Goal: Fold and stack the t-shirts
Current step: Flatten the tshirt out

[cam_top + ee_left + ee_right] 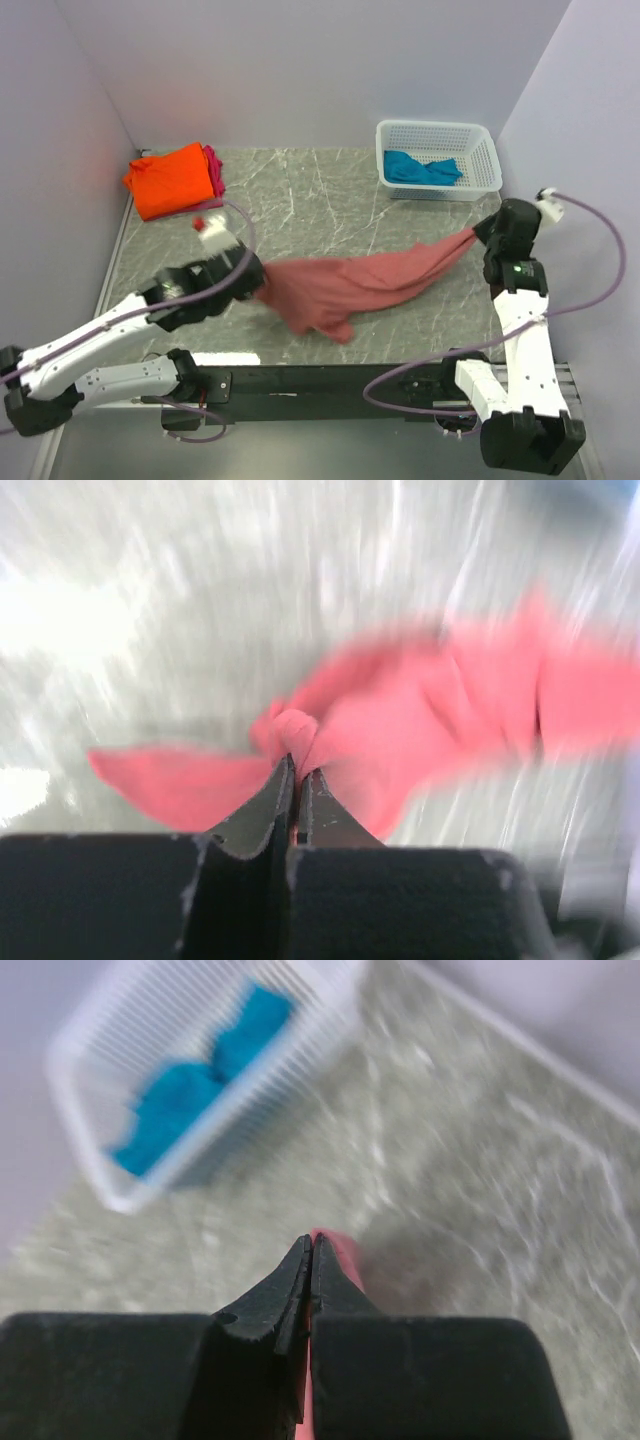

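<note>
Top external showed pink shirt [350,285] stretched across counter [300,200], left tool [265,288] clamped on one end, right tool [482,236] clamped on the other, orange shirt [172,180] folded far left, teal shirt [422,168] in basket [440,128]

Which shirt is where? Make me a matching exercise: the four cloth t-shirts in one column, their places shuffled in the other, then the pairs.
Shirts
1. dusty salmon-pink cloth t-shirt
2. bright orange cloth t-shirt
3. teal blue cloth t-shirt
4. magenta cloth t-shirt

Places
A. in the white plastic mesh basket
B. stretched between the left gripper and right gripper
C. peeking out at the orange shirt's edge
D. folded at the far left corner of the table

Pairs: 1-B, 2-D, 3-A, 4-C
</note>
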{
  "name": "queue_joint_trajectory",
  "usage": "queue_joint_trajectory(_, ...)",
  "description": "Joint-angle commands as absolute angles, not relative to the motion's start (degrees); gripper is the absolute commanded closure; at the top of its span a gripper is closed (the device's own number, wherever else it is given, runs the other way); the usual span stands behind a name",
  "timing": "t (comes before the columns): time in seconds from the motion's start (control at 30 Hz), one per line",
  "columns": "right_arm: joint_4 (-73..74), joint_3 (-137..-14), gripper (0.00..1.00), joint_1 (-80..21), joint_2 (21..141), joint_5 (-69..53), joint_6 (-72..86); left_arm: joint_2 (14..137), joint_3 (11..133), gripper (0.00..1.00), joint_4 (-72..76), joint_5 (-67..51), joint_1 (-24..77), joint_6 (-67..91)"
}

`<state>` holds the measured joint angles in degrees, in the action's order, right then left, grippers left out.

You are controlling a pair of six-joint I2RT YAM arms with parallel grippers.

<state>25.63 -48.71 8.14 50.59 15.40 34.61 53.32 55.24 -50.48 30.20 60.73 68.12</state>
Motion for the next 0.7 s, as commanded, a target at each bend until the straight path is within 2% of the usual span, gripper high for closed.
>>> queue_joint_trajectory(0.0,23.55,-58.43,1.0,8.44,47.64,16.34,32.7,51.86,62.65,0.99,-50.83,53.43,50.51,60.8)
queue_joint_trajectory(0.07,25.22,-64.82,1.0,8.52,48.25,17.31,32.0,51.77,65.82,0.99,-43.1,50.02,43.72,52.33)
queue_joint_trajectory(0.1,26.09,-66.95,1.0,8.61,49.3,18.1,31.73,51.85,67.92,0.99,-36.54,48.27,36.9,45.6)
queue_joint_trajectory(0.13,27.15,-73.32,1.0,9.05,51.57,18.54,30.77,53.25,73.42,0.99,-36.39,43.12,29.78,45.18)
queue_joint_trajectory(0.3,30.41,-83.31,1.0,9.58,54.14,16.01,30.24,55.98,80.49,0.99,-34.1,41.59,26.28,42.02)
queue_joint_trajectory(0.43,29.53,-83.67,1.0,9.58,50.28,11.26,29.36,56.43,87.09,0.99,-34.02,37.09,26.28,38.33)
queue_joint_trajectory(0.67,31.45,-82.79,1.0,9.58,41.84,10.02,28.74,48.61,86.39,0.99,-31.99,34.37,26.28,37.0)
